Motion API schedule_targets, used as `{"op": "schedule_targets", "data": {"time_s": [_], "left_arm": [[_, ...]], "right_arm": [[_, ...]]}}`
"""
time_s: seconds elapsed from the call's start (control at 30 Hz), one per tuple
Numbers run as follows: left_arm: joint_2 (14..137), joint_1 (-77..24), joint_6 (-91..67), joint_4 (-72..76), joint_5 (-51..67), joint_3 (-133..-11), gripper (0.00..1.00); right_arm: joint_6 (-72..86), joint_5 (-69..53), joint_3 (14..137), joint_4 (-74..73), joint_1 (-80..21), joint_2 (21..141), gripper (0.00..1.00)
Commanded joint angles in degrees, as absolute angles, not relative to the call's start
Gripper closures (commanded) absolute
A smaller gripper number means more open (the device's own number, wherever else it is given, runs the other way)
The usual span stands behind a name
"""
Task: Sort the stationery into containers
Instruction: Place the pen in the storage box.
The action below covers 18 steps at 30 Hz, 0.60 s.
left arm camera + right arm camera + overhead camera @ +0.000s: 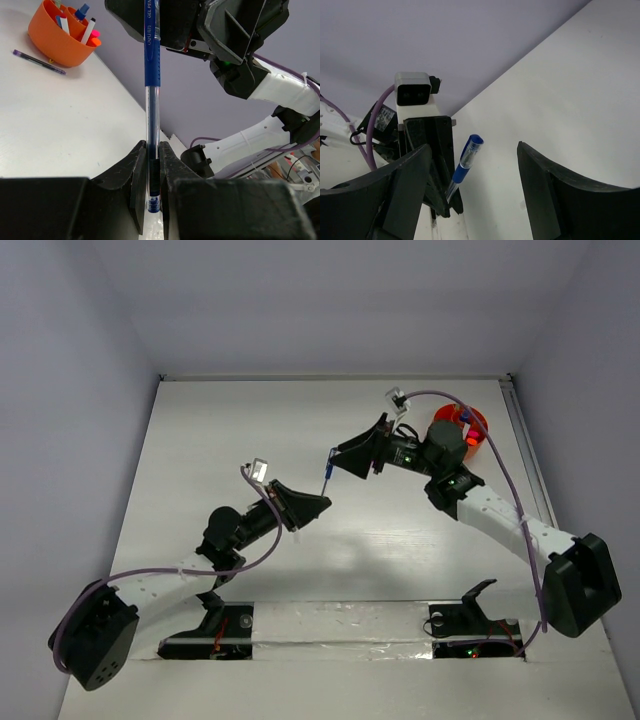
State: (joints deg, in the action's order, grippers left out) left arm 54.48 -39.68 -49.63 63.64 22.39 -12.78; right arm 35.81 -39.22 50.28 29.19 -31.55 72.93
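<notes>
My left gripper (318,503) is shut on a blue gel pen (326,475) and holds it above the table, pointing at my right gripper (345,455). In the left wrist view the pen (151,75) stands between the jaws (151,150), gripped near its tail. My right gripper (472,150) is open, and the pen's capped end (465,162) reaches in between its fingers (407,182), untouched. The orange cup (472,426) stands behind the right arm; the left wrist view shows it (52,42) holding several markers and pens. A thin dark pen (39,62) lies beside it.
The table's right edge rail (530,470) runs close to the cup. Purple cables (520,500) trail along both arms. Foil tape (340,625) covers the near edge between the arm bases.
</notes>
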Motion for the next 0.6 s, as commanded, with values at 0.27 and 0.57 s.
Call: {"op": "schedule_targets", "data": {"time_s": [0.27,0.57], "left_arm": [[56.07,-40.87,-49.75,69.08,22.94,-14.41,1.0],[57.22,-40.87,-49.83,69.96,22.41,-14.68,1.0]], "right_arm": [[38.76,-39.2,53.44,36.82,-31.64,76.55,0.47],[40.6,-39.9,52.03,39.02,-31.64,77.61,0.81]]}}
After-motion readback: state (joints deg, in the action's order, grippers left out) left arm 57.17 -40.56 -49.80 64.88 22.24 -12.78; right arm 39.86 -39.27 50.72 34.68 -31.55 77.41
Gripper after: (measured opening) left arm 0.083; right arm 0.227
